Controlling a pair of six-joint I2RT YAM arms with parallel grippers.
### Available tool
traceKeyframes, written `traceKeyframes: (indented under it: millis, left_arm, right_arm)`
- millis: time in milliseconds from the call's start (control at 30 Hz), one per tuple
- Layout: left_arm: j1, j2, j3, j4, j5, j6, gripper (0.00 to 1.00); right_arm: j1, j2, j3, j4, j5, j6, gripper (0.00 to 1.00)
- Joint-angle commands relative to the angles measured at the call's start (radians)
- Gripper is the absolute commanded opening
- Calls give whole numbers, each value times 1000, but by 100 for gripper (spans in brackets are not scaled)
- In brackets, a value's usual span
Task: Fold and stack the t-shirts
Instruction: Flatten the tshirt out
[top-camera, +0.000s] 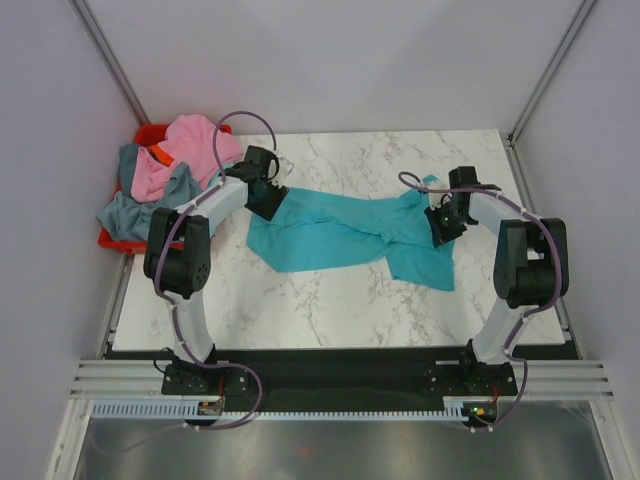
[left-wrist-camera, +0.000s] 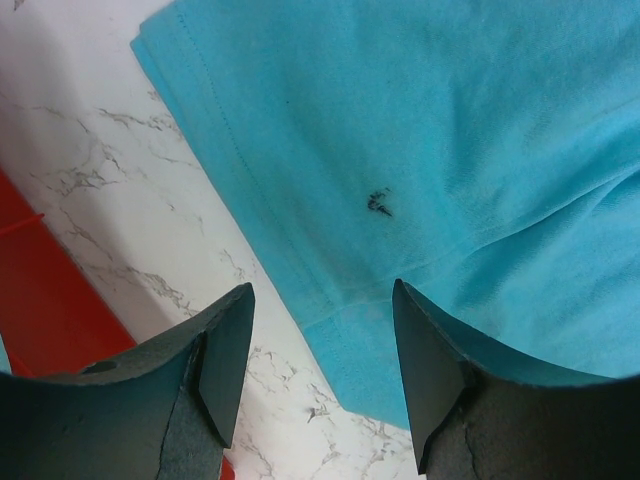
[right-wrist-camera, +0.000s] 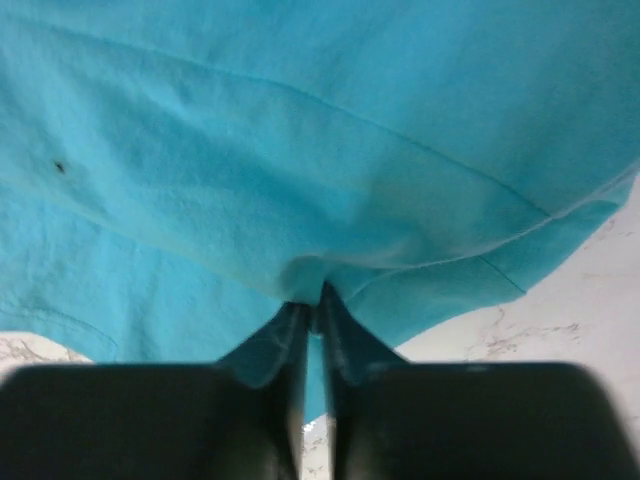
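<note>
Only the right wrist view is showing the grip: the right gripper (right-wrist-camera: 312, 305) is pinching a fold of the teal t-shirt (right-wrist-camera: 300, 150), fingers nearly together. The left wrist view is showing the left gripper (left-wrist-camera: 320, 295) gaping wide, holding nothing, hovering over the shirt's hemmed corner, a small dark mark (left-wrist-camera: 378, 202) just ahead. The red bin (left-wrist-camera: 40, 310) is sitting to its left, holding pink and grey-blue t-shirts (top-camera: 165, 165). From above, the shirt is lying spread on the marble table (top-camera: 330, 300) between both grippers, both arms reaching forward with elbows raised.

Teal t-shirt (top-camera: 340, 235) lies rumpled on marble table (top-camera: 330, 300).
</note>
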Motion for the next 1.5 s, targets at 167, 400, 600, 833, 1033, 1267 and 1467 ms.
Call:
traceKeyframes:
  millis: [167,400,600,833,1033,1267,1467]
  left_arm:
    - [-15,-8,17,-2,16,-30,65]
    - [-21,2,26,-3,19,-30,65]
    - [-32,9,37,-10,16,-27,65]
    - [-47,-2,37,-17,8,-21,65]
    - [-48,-4,32,-17,9,-27,66]
    - [-58,6,34,-22,16,-30,66]
    - [-62,3,21,-43,9,-16,66]
  right_arm:
    - [-1,-49,42,84,56,37,0]
    - [-1,-37,272,83,62,47,0]
    - [-1,217,562,80,39,104,6]
    - [-1,301,675,86,113,152,55]
    - [-32,111,447,124,113,116,56]
    - [-79,140,431,184,-8,210,50]
    - [-93,289,573,162,-126,264,46]
